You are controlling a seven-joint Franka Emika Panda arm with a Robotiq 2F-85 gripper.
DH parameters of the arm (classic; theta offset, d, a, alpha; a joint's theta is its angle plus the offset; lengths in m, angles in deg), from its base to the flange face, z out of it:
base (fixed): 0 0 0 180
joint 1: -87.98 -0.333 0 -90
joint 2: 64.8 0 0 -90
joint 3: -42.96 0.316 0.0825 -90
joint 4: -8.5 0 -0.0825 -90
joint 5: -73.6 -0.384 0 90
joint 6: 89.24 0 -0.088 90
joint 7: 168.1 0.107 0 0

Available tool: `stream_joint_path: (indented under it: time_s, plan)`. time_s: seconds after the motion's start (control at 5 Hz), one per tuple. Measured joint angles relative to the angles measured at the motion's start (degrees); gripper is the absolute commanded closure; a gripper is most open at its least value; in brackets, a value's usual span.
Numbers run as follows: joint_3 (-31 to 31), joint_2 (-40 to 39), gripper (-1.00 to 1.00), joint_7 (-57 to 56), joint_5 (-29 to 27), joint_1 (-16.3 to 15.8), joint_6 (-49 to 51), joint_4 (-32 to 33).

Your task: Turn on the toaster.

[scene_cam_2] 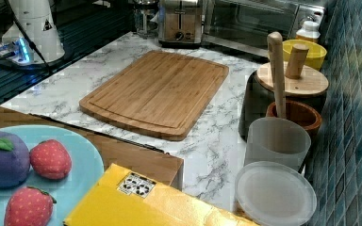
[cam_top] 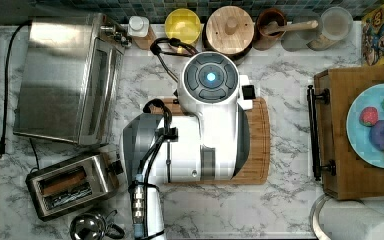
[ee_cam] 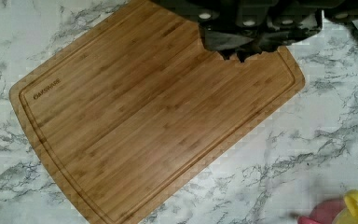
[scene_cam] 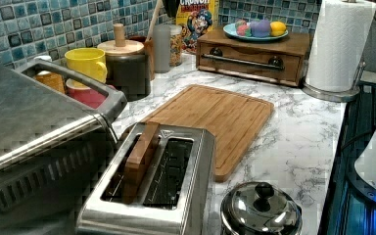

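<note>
The toaster is a small steel box with two long slots at the top view's lower left, below the toaster oven. A brown slice stands in one slot. Its side lever knob faces the cutting board, and its end face with a round dial shows far back in the right view. My gripper hangs above one end of the bamboo cutting board, shut, with nothing in it. The arm's white body hovers over the board, to the right of the toaster in the top view.
A large steel toaster oven stands beside the toaster, and a round steel kettle sits by the counter's edge. Jars, a yellow cup and a wooden lid line the tiled wall. A wooden box with a fruit plate and a paper towel roll stand further off.
</note>
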Motion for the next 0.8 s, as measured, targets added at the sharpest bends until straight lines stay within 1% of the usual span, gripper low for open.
stream_joint_path:
  time_s: [0.2,0.4,0.6,0.8]
  plan:
    - [0.01,0.03,1.0,-0.03,-0.01,0.0,-0.1,0.28]
    - [0.06,1.3,1.0,-2.78,-0.1,-0.21,-6.18,3.19]
    - [1.18,3.26,1.0,-10.9,-1.58,-0.17,-10.55,6.94]
    - [3.73,5.42,1.0,-21.01,-2.36,-0.03,-12.48,10.85]
